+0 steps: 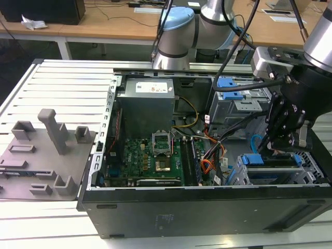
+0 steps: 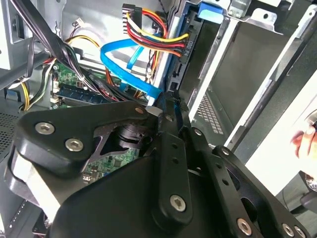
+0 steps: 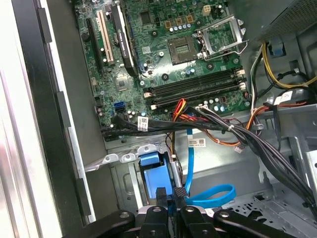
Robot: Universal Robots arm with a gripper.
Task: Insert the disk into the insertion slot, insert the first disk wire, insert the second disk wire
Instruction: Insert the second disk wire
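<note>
Exterior view: the tool [image 1: 282, 140] is reaching down into the open computer case [image 1: 207, 207] at the insertion slot [image 1: 311, 174], where the disk [image 1: 270, 160] is already sitting seated by its blue carrier. Second wrist view: fingertips [image 2: 171, 101] are pinching nearly closed at the plug end of the second disk wire [image 2: 124, 67], right by the disk's rear connector where the multicoloured power plug [image 2: 185, 47] looks already inserted. First wrist view: the light-blue wire is looping beside the carrier, so I judge only this last plug-in is underway, not finished.
</note>
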